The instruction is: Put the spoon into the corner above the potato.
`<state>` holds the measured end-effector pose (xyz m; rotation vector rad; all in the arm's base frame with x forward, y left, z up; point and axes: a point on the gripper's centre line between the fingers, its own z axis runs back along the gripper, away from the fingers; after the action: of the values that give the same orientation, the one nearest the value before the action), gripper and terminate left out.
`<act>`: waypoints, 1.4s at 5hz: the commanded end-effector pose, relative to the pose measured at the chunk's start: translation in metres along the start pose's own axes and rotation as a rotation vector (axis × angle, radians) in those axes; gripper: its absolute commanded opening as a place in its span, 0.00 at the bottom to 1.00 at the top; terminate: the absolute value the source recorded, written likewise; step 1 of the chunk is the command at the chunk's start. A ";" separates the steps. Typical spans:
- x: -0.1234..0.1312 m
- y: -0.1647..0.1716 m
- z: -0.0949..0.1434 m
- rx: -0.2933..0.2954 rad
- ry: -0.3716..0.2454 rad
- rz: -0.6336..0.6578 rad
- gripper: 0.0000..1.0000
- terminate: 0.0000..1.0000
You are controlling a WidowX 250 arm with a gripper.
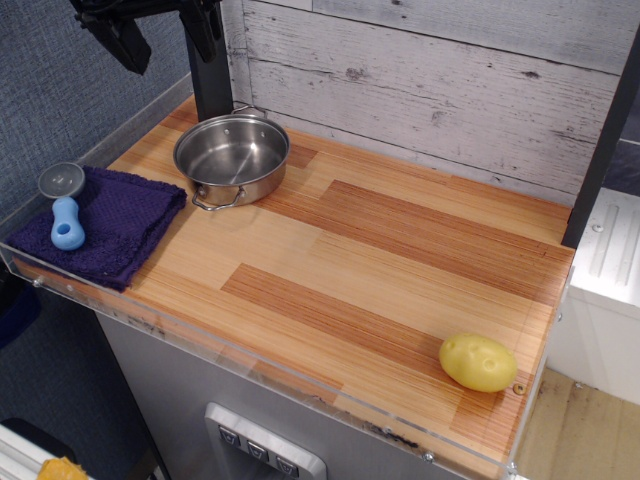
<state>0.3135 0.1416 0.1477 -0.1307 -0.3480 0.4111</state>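
The spoon (65, 205) lies on a purple cloth (105, 225) at the table's left end, its grey round bowl toward the back and its light-blue handle toward the front. The yellow potato (478, 362) rests near the front right corner of the table. The corner (545, 225) behind the potato, where the whitewashed plank wall meets a dark post (605, 130), holds nothing. My gripper (150, 25) hangs high at the top left, above and behind the spoon, with two dark fingers spread apart and nothing between them.
A steel pan (232, 158) with two handles stands at the back left beside the cloth. A clear plastic rim (300, 370) edges the table's front. A dark post rises behind the pan.
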 end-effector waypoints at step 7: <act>-0.064 0.085 -0.040 0.225 0.034 -0.040 1.00 0.00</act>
<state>0.2414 0.1863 0.0633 0.0726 -0.2418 0.4059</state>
